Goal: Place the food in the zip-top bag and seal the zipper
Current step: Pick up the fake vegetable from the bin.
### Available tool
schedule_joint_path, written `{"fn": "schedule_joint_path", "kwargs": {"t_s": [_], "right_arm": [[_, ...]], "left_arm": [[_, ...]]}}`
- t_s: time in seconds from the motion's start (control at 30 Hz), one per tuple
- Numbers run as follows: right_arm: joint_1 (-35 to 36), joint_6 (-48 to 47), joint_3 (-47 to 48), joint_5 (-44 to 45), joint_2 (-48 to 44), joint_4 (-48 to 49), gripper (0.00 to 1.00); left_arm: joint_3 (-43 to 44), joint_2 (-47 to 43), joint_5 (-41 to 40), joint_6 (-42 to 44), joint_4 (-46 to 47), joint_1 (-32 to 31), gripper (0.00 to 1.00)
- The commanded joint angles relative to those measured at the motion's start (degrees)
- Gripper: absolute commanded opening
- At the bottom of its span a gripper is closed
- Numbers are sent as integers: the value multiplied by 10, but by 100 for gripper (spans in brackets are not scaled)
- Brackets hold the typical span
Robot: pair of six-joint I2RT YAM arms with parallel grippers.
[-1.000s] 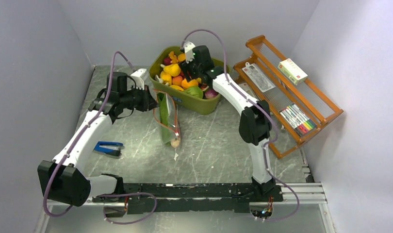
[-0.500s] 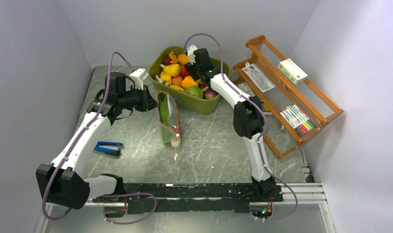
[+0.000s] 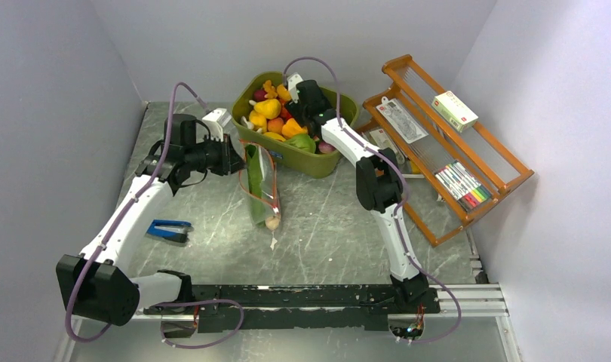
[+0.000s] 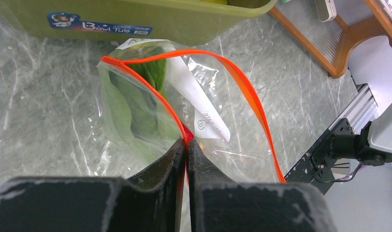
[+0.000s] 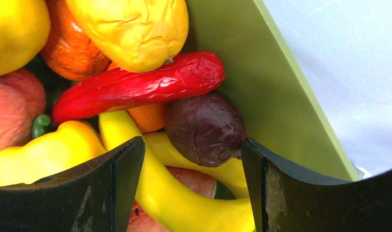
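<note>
At the desk's (image 3: 325,219) far edge my right gripper (image 5: 191,150) stands wide over the purple bulb (image 5: 203,128) in the tub (image 5: 262,82). I think the yellow piece (image 5: 160,193) beneath may get caught too. My left gripper (image 4: 186,142) pinches the zip-top bag (image 4: 136,106) beside the tub.

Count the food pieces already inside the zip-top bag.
2: green leaves lying along the zip-top bag, and a small pale piece at its closed end. More may be hidden behind the leaves or the left gripper.
</note>
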Motion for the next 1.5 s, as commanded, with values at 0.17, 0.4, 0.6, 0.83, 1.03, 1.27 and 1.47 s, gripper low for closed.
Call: {"fn": "schedule_joint_path", "kwargs": {"t_s": [0.17, 0.4, 0.6, 0.83, 1.03, 1.27, 1.47], "right_arm": [[-1, -42, -12, 70, 22, 63, 76], [-1, -46, -45, 68, 3, 102, 96], [-1, -66, -10, 62, 38, 80, 90], [-1, -75, -15, 55, 45, 87, 75], [-1, -94, -38, 75, 25, 111, 54], [-1, -93, -85, 77, -29, 131, 48], [-1, -67, -119, 60, -84, 123, 40]], "left_arm": [[-16, -17, 17, -9, 16, -2, 7], [-16, -15, 16, -9, 18, -2, 7], [-9, -13, 13, -6, 13, -2, 7], [-7, -13, 9, -2, 8, -2, 7], [-5, -16, 4, -1, 6, -2, 7], [-12, -23, 4, -6, 11, -2, 7], [-14, -30, -1, -7, 16, -2, 7]]}}
